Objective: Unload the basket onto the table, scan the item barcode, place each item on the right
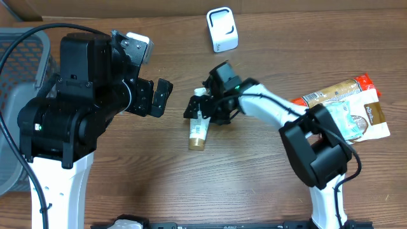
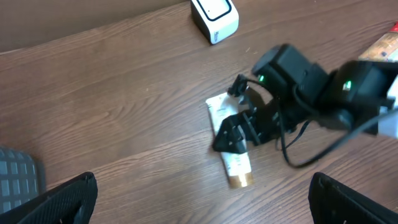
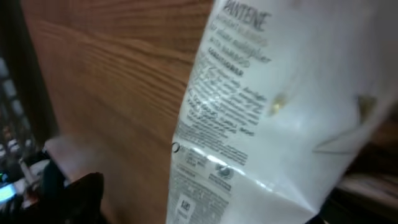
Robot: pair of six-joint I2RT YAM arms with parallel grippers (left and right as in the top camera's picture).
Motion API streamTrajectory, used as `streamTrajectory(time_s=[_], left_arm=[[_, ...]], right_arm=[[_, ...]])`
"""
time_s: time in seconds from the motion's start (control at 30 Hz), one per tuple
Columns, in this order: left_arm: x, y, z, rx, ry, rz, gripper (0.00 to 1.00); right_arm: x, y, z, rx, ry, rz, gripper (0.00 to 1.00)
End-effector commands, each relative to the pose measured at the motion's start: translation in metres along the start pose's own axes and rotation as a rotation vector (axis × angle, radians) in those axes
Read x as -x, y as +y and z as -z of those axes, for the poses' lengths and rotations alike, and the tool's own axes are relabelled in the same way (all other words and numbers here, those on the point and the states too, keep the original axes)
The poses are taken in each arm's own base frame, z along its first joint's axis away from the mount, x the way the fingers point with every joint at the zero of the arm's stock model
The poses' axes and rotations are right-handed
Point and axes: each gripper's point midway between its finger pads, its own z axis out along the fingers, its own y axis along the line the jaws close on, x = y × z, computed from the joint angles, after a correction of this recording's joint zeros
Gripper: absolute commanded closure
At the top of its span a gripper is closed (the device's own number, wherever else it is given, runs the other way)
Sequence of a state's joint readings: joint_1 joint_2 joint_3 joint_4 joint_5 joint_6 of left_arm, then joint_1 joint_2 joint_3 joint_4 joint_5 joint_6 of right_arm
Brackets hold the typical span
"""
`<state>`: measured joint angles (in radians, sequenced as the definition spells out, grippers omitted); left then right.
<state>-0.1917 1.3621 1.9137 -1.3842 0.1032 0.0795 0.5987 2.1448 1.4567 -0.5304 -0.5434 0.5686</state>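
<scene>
A white tube with a gold cap (image 1: 199,131) lies on the wooden table near the middle, cap toward the front. It also shows in the left wrist view, where the tube (image 2: 231,158) is partly covered by the right arm. My right gripper (image 1: 203,108) hangs over its crimped end, open, one finger on each side. In the right wrist view the tube's printed back (image 3: 267,112) fills the frame between the right gripper's (image 3: 211,211) spread fingers. A white scanner (image 1: 222,29) stands at the back. My left gripper (image 1: 156,97) hovers left of the tube, open and empty.
Food packets (image 1: 346,105) lie at the right edge behind the right arm's base. A grey basket (image 1: 19,57) sits at the far left, its corner (image 2: 18,177) also showing in the left wrist view. Bare wood lies in front of the tube.
</scene>
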Motion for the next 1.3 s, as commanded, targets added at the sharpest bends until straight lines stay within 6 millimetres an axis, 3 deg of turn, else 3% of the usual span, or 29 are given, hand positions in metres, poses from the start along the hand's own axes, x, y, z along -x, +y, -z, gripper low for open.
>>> streamTrajectory(time_s=[0.0, 0.37, 0.47, 0.73, 0.9, 1.07, 1.13, 1.27], left_arm=[[0.0, 0.001, -0.003, 0.003, 0.007, 0.014, 0.01], [0.0, 0.001, -0.003, 0.003, 0.007, 0.014, 0.0], [0.0, 0.001, -0.003, 0.003, 0.007, 0.014, 0.0], [0.0, 0.001, -0.003, 0.003, 0.007, 0.014, 0.0], [0.0, 0.001, -0.003, 0.003, 0.007, 0.014, 0.0], [0.0, 0.001, -0.003, 0.003, 0.007, 0.014, 0.0], [0.0, 0.001, -0.003, 0.003, 0.008, 0.014, 0.0], [0.0, 0.001, -0.003, 0.003, 0.007, 0.014, 0.0]], right_arm=[[-0.02, -0.052, -0.03, -0.218, -0.032, -0.148, 0.11], [-0.03, -0.058, -0.036, -0.235, -0.018, -0.145, 0.53], [-0.03, -0.059, -0.036, -0.236, -0.014, -0.134, 0.59], [-0.026, -0.062, -0.025, -0.19, 0.03, -0.069, 0.55], [0.001, -0.059, 0.015, -0.199, 0.013, 0.002, 0.4], [0.016, -0.018, 0.046, -0.119, 0.017, 0.114, 0.34], [0.006, 0.007, 0.042, -0.037, 0.058, 0.166, 0.34], [-0.02, 0.034, 0.023, -0.005, 0.113, 0.232, 0.35]])
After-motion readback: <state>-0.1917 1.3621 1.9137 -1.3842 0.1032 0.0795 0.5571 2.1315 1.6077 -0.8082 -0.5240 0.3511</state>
